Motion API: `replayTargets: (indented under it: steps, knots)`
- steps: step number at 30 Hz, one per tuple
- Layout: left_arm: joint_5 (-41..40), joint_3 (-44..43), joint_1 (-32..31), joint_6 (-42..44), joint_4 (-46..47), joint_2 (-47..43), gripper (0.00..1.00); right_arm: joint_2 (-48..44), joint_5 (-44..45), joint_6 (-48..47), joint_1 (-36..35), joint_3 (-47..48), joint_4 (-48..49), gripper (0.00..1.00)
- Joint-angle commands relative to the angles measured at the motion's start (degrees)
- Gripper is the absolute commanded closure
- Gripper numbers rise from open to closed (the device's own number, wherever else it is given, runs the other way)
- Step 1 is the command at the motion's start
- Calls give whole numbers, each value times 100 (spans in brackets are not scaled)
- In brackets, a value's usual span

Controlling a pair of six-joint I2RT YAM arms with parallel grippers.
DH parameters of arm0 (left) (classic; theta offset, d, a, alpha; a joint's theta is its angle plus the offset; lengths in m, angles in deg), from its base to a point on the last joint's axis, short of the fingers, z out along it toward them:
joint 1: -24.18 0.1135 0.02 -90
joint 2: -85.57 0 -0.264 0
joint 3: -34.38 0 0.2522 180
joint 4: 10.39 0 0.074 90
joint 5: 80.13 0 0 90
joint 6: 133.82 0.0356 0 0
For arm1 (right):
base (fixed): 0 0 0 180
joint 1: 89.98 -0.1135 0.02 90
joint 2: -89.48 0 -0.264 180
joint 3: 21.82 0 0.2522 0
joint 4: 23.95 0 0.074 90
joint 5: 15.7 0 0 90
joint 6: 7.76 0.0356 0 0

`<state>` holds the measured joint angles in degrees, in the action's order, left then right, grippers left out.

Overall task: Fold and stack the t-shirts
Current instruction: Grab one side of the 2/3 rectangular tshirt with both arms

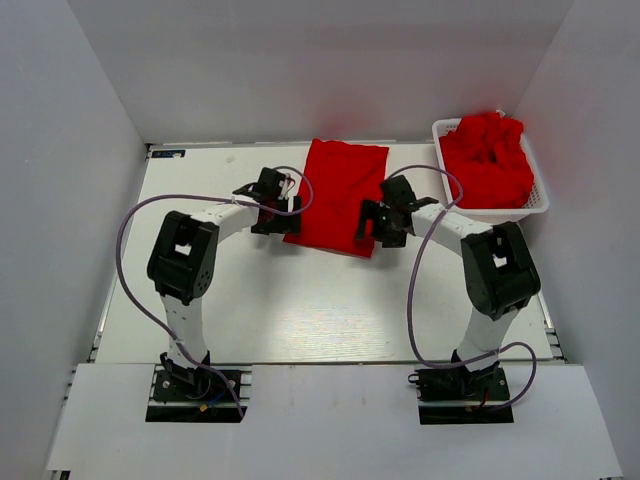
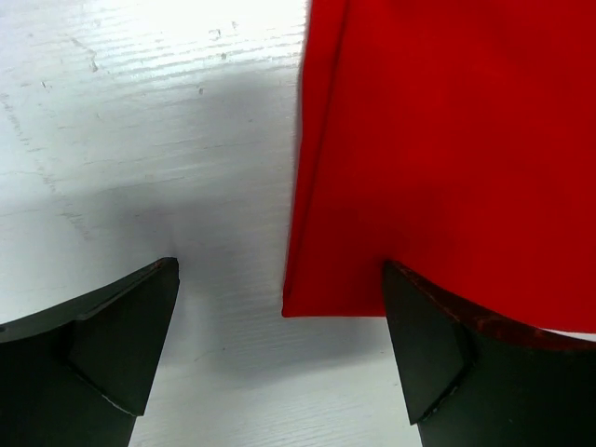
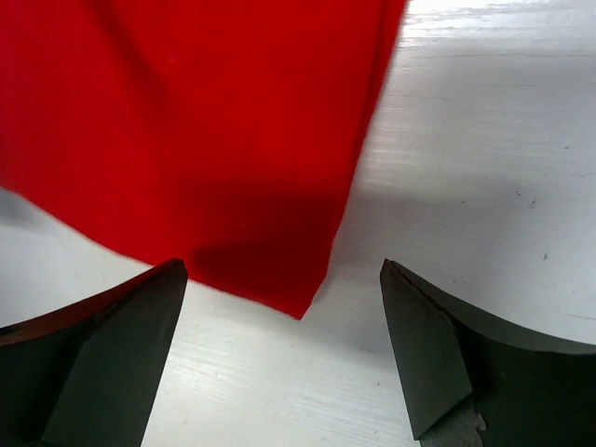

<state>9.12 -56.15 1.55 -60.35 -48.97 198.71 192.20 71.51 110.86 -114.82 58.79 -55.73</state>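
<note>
One shirt [image 1: 335, 195] lies flat on the table [image 1: 300, 310], folded into a long strip that runs from the far edge toward the arms, slightly askew. The rest of the shirts [image 1: 487, 160] are heaped unfolded in the basket [image 1: 540, 205] at the far right corner, well apart from the strip. The left claw [image 1: 280, 215] is held low at the strip's near left corner and the right claw [image 1: 372, 225] at its near right corner, so that both ends of the near hem are covered at once. In the left wrist view the left claw [image 2: 279, 317] is seen spread, with the shirt's [image 2: 447, 149] corner between its fingers, the right finger [image 2: 438, 345] overlapping the cloth and the left one over bare table. In the right wrist view the right claw [image 3: 284, 317] is likewise spread wide, and the shirt's [image 3: 186, 121] pointed corner lies in the gap; nothing is pinched by either. This mirrored placement is judged to be a set-up for a two-corner pinch, by which the near hem could be lifted evenly and carried toward the far end to halve the strip. Since the cloth is layered, all layers would need to be caught at each corner, or the fold may be pulled open.
</note>
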Motion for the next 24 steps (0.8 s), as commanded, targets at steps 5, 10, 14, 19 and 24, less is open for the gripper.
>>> replayTargets:
  steps: [5, 10, 14, 19, 24]
  knots:
    - [-293, -110, -127, -78, -41, 208, 1, 442, 252, 223, -100, 250, -61, 10]
    - [-399, 12, -250, -78, -164, 331, 6, 539, 426, 258, -197, 285, -210, 10]
    - [-268, 310, -364, -130, -111, 384, 15, 460, 463, 346, -267, 188, -412, 11]
    - [66, 496, -417, -183, 117, 436, 31, 293, 342, 504, -337, -154, -360, 25]
    - [67, 374, -479, -236, 47, 586, 51, 380, -2, 460, -328, -269, -26, 55]
